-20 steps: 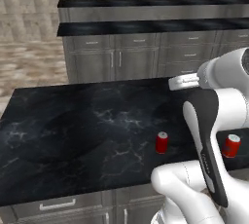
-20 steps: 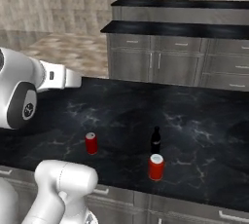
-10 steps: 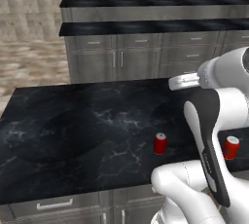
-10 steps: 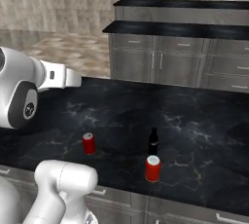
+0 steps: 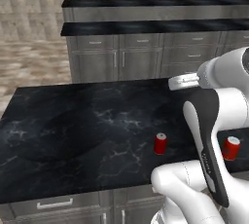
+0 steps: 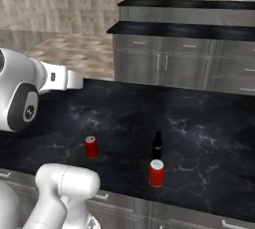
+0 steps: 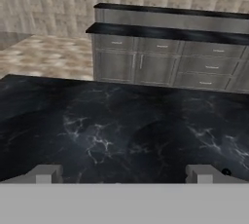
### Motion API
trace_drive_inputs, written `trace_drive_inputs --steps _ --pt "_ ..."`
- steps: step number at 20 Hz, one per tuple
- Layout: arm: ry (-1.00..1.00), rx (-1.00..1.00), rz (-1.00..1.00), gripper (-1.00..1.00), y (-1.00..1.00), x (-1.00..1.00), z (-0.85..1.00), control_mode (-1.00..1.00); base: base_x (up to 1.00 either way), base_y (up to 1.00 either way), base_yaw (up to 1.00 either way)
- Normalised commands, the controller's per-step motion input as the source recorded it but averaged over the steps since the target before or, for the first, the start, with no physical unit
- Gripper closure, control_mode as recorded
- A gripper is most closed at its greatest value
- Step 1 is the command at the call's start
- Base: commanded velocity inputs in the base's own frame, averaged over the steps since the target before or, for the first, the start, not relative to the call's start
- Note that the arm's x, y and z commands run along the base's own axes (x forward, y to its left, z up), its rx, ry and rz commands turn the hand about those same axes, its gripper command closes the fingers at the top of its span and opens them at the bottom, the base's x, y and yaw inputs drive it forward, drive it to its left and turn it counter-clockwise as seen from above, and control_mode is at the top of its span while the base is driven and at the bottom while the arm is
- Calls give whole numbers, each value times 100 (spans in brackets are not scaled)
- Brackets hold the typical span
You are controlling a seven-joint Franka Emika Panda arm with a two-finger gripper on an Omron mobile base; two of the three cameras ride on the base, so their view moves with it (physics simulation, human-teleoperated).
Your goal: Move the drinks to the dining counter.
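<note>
Drinks, two red cans point(image 6: 90, 146) point(image 6: 156, 172) and a slim dark bottle point(image 6: 157, 145), standing untouched on the near black surface point(image 6: 199, 123), well short of the dining counter point(image 6: 184, 30); tool point(image 7: 124, 174) wide open and empty above; first pickup pending, calling for descent onto one drink.

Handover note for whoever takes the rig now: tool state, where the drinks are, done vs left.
Tool: open, holding nothing, looking out over the near black counter.
Drinks: all on that near counter. Left can stands apart; dark bottle stands just behind the right can, near the front edge. All upright.
Dining counter: two-level, across the floor behind; no drinks on what shows of it.
Done: nothing delivered.
Left: grasp and carry both cans and the bottle over.
</note>
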Motion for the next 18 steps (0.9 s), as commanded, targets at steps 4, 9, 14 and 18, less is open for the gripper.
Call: trace_drive_inputs --steps 4,9,14,18 --pt "0 0 0 -100 0 0 0 100 100 39 -44" --pt "0 0 0 -100 0 0 0 100 80 15 -38" --pt "5 1 0 -100 0 7 0 -100 24 0 -7" --pt "23 1 0 -100 -4 2 0 -100 0 0 0"
